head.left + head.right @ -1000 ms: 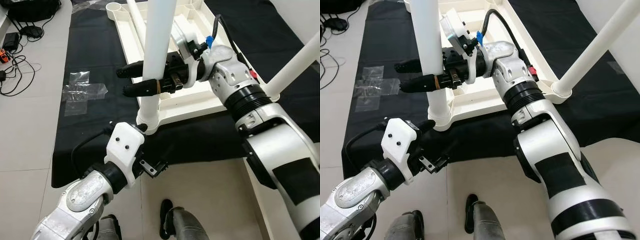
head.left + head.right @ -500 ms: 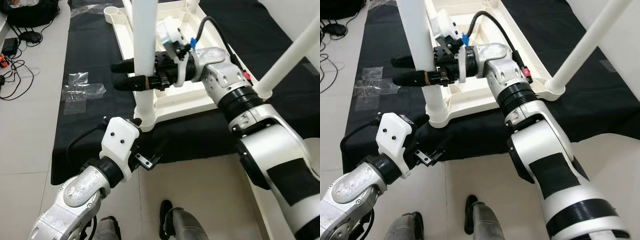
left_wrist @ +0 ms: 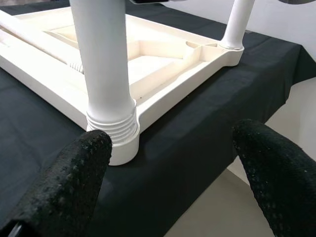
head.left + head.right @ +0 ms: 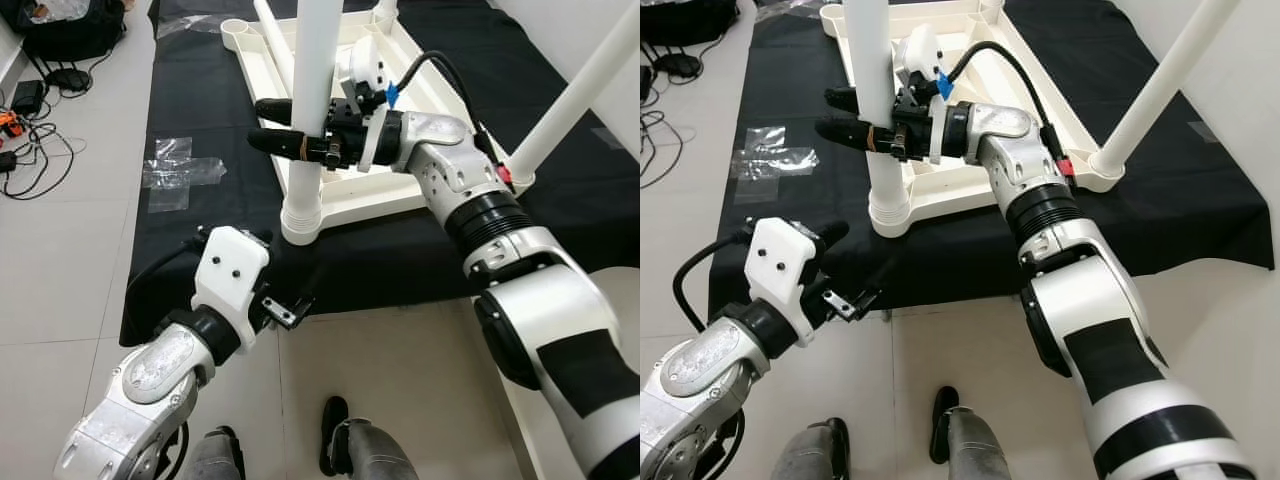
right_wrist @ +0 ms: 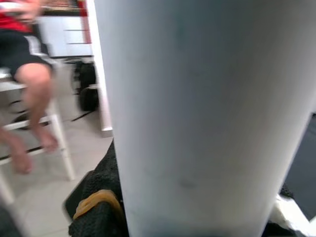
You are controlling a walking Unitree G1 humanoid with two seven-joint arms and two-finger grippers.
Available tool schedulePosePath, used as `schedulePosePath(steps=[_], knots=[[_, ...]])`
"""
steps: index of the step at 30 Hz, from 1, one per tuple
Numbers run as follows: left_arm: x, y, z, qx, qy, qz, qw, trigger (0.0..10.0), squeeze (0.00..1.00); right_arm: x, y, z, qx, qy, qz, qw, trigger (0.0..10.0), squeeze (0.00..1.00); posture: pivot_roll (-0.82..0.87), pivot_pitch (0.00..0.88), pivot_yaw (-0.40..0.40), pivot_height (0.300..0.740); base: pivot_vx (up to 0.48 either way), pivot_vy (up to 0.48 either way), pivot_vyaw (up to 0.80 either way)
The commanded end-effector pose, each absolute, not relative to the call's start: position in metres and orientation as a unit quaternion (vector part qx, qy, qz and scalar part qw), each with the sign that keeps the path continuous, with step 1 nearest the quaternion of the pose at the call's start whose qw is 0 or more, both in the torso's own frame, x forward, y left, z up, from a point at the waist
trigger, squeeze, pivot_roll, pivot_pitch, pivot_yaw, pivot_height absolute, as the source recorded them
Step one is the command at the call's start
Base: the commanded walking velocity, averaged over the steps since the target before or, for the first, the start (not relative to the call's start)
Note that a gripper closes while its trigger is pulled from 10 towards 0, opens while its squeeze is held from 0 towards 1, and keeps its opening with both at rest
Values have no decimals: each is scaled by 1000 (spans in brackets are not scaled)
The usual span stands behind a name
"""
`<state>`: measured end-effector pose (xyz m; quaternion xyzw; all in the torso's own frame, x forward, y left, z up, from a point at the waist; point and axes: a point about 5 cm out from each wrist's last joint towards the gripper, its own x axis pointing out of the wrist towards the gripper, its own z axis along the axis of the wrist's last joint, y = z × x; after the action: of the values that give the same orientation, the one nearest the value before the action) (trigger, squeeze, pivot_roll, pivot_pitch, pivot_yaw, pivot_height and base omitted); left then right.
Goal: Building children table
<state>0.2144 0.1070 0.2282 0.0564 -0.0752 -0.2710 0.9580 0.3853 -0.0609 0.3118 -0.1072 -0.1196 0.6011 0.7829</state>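
The right pincer (image 4: pixel 285 127) clenches the upright table leg (image 4: pixel 312 90); the released left pincer (image 4: pixel 855 255) waits near its base.

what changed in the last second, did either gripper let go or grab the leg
Neither did. The right gripper stays clamped around the near table leg, which stays seated in its corner socket. The left gripper still hovers open just short of that socket, off the edge of the black cloth. The overall shift looks like camera motion. The upturned tabletop and far leg look unmoved.
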Motion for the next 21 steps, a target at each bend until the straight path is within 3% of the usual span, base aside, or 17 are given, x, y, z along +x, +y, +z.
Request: schedulePosePath(steps=[1,3,7,9,21], knots=[[213,108,226,60,-70,-270,958,10000,0,396,-75,265,-116,-11,551,826,10000,0,89,325,-98,740,0,0,0],[213,108,226,60,-70,-270,958,10000,0,397,-75,266,-115,-9,540,834,10000,0,89,325,-98,740,0,0,0],[214,108,227,61,-74,-264,960,10000,0,407,-78,267,-100,-1,458,884,10000,0,89,319,-99,740,0,0,0],[215,108,227,60,-76,-260,961,10000,0,409,-79,267,-98,-2,437,894,10000,0,89,316,-100,740,0,0,0],[225,126,199,123,1,-161,979,10000,0,410,-79,265,-80,-8,412,908,10000,0,90,308,-100,740,0,0,0]])
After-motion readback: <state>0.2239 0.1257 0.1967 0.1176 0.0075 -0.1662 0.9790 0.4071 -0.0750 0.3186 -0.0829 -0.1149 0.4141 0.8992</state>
